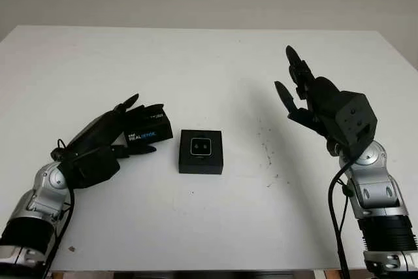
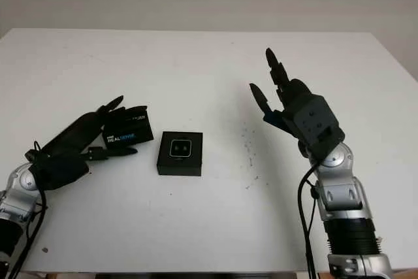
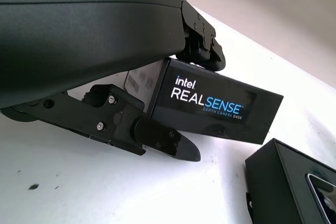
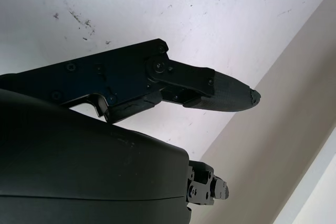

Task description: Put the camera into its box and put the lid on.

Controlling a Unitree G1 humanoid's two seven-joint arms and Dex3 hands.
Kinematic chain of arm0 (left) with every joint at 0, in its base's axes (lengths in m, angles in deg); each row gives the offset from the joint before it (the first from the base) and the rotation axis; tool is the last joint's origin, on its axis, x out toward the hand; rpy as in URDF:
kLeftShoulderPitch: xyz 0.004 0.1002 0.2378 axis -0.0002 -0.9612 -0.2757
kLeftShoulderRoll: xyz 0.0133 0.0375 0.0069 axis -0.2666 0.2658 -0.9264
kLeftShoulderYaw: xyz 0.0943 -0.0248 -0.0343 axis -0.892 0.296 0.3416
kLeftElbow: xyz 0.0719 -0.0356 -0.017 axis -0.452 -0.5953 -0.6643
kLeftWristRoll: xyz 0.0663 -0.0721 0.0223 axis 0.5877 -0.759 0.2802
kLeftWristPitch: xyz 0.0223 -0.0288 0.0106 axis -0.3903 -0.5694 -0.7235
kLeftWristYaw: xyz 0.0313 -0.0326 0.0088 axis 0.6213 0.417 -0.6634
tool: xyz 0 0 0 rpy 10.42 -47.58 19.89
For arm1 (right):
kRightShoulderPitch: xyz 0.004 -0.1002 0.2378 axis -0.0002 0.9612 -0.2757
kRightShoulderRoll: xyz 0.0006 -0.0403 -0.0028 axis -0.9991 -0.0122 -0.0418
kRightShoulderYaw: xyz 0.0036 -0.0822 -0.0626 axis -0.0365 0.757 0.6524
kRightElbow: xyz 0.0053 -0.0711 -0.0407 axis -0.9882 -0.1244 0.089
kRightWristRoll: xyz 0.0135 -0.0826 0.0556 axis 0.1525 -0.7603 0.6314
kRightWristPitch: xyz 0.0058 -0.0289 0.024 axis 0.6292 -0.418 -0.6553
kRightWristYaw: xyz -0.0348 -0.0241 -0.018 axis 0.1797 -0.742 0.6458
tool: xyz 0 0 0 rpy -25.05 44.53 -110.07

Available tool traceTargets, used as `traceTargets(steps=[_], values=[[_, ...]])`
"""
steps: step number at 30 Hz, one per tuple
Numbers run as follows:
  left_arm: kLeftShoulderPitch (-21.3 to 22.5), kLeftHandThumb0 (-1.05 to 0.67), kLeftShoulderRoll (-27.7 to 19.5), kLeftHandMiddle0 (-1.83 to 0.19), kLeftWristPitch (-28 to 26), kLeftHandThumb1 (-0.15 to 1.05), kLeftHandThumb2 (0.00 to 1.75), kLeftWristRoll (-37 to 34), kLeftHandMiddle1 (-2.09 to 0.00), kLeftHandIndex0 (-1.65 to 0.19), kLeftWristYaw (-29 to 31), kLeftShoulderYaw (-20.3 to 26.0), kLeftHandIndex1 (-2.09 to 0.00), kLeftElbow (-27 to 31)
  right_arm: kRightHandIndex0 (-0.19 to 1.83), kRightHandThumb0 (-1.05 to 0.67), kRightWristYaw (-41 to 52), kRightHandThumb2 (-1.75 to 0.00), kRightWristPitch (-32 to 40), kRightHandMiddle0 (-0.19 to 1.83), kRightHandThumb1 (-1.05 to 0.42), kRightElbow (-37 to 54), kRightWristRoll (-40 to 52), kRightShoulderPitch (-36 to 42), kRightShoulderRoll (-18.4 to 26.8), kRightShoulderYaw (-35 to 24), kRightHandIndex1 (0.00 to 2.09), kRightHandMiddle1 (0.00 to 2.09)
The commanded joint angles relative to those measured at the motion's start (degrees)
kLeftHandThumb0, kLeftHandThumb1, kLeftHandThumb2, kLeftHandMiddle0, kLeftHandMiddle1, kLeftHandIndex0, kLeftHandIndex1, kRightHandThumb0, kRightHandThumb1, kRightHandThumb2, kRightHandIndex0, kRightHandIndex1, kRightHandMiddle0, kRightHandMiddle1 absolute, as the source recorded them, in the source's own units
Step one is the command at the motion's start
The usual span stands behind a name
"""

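Left eye view had both arms coming in from the bottom edge over a white table [image 1: 209,227]. Nearest to the robot on its left side, the left hand [image 1: 108,140] sat low by the table with its fingers closing around the lid [image 1: 148,127], a black sleeve printed "intel REALSENSE". One finger ran along the near side of it and the others lay over the top. In the left wrist view you could read the print on the lid [image 3: 212,106] clearly, with a finger [image 3: 152,137] underneath it and another finger [image 3: 202,45] by the far top edge, but the lid was not yet pinched between them. It was turned at an angle, though I couldn't tell if the far end was touching down on the table.

Just beside the lid, toward the middle of the table, was the box [image 1: 201,151], a small black square tray sitting flat. The camera [image 1: 200,145] was already lying inside it, face up with two little lenses showing. Box and lid were close but apart.

Over on the right, well apart from the box, the right hand [image 1: 307,96] was held up above the table, open, fingers pointing up and away, gripping nothing. Some dark scuff marks [image 1: 266,148] speckled the table between the box and that hand.
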Motion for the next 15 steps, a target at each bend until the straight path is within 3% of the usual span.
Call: traceTargets(steps=[1, 7, 15], values=[[-0.6, -0.13, 0.1, -0.38, -0.1, 1.05, 0.09, 0.8, -1.26, -0.34, 0.0, -1.3, -1.04, -1.6, -0.06, -0.65, -0.3, -0.61, -0.1, -0.08, -1.05, 0.7, 0.2, 0.2, 0.2, -0.3, 0.08, 0.07], [-0.7, -0.11, -0.5, -0.36, -0.1, 1.05, 0.06, 1.1, -1.32, -0.3, -0.5, -1.5, -1.17, -1.4, -0.07, -0.65, -0.6, -0.6, 0.2, -0.09, -1.05, 1.1, 0.1, 0.4, 0.1, -0.2, 0.07, 0.06], [-2.1, -0.12, -0.8, -0.32, 0.4, 1.04, 0.06, 1.1, -1.3, -0.29, -1.8, -1.0, -1.17, 1.4, -0.06, -0.66, -1.5, -0.59, -0.5, -0.07, -1.05, 0.6, -0.1, 0.4, -0.2, -0.1, 0.07, 0.06]])
